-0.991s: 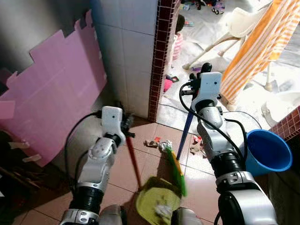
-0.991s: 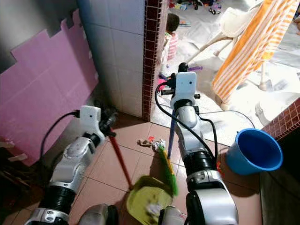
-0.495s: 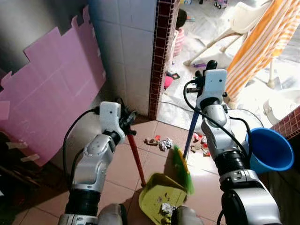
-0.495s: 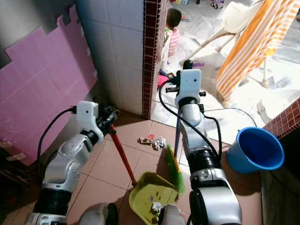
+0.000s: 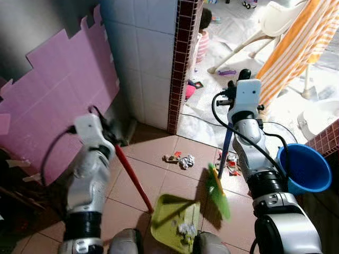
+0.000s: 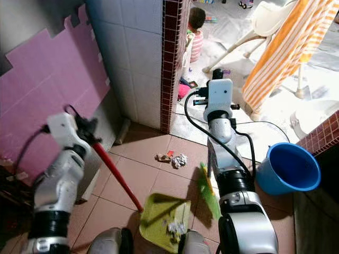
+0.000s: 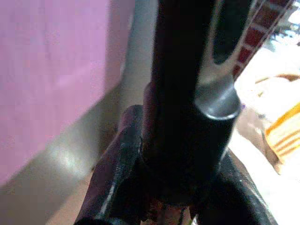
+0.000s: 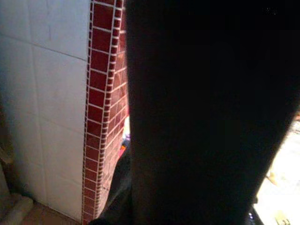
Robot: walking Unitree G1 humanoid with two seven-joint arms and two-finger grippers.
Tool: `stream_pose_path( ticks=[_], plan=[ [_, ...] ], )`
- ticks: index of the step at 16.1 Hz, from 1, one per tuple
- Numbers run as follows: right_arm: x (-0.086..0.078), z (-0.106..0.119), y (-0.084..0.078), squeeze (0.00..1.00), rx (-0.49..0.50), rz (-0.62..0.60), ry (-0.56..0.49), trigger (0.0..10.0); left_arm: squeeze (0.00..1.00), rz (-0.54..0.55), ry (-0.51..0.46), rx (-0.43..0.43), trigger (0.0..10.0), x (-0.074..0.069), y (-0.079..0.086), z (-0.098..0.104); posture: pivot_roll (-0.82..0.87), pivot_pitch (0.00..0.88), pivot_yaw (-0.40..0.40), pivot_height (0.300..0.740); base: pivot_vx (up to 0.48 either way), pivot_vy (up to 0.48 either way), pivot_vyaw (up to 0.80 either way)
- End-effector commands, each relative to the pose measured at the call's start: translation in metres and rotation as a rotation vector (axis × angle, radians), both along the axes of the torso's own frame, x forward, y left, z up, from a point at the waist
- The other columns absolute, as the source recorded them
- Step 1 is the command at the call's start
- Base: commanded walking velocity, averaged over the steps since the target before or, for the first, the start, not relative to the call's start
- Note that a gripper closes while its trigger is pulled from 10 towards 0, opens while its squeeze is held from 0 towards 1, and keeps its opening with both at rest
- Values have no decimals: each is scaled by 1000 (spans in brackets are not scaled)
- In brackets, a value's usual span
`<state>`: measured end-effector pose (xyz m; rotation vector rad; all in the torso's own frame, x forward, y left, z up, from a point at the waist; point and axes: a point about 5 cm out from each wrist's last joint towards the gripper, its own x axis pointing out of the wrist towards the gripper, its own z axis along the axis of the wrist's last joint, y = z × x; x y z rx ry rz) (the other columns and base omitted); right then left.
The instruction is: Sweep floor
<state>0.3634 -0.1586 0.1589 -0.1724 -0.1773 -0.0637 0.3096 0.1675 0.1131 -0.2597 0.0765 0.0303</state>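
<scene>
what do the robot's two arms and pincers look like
Both arms are silver-grey jointed segments with black ribbed collars near the base. Each wrist carries a white boxy camera housing, with a black cable looping from it along the forearm. The left pincer and right pincer are black.

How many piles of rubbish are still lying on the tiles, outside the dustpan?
2: one cluster of crumpled scraps on the tiles ahead of the green dustpan, another by the blue broom handle. More may hide behind the right arm.
</scene>
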Motion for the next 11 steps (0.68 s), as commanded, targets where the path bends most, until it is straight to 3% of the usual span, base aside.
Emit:
stream_pose_path(
  ticks=[1, 2, 3, 6, 7, 9, 10, 11],
  plan=[
    [-1, 6, -3, 0, -13, -8, -31, 10000, 0, 13, -93, -7, 10000, 6, -2, 19, 24, 122, -23, 740, 0, 0, 0],
    [-2, 6, -5, 0, -18, -13, -31, 10000, 0, 29, -119, 21, 10000, 8, 1, 25, 25, 120, -24, 740, 0, 0, 0],
    [-4, 3, -8, 0, -29, -18, -26, 10000, 0, 51, -165, 102, 10000, 11, 5, 36, 25, 120, -24, 740, 0, 0, 0],
    [-9, -4, -14, 0, -39, -27, -8, 10000, 0, 94, -240, 182, 10000, 14, 8, 54, 20, 118, -28, 740, 0, 0, 0],
    [-11, -5, -15, 0, -40, -28, -4, 10000, 0, 162, -268, 229, 10000, 15, 13, 62, 20, 118, -28, 740, 0, 0, 0],
    [-13, -6, -15, 0, -39, -29, 1, 10000, 0, 178, -257, 113, 10000, 18, 13, 64, 13, 118, -34, 740, 0, 0, 0],
    [-15, -8, -14, 0, -38, -25, 4, 10000, 0, 208, -225, -52, 10000, 21, 14, 61, 11, 118, -35, 740, 0, 0, 0],
    [-16, -9, -14, 0, -38, -23, 7, 10000, 0, 242, -210, -118, 10000, 23, 17, 60, 11, 118, -35, 740, 0, 0, 0]
  ],
)
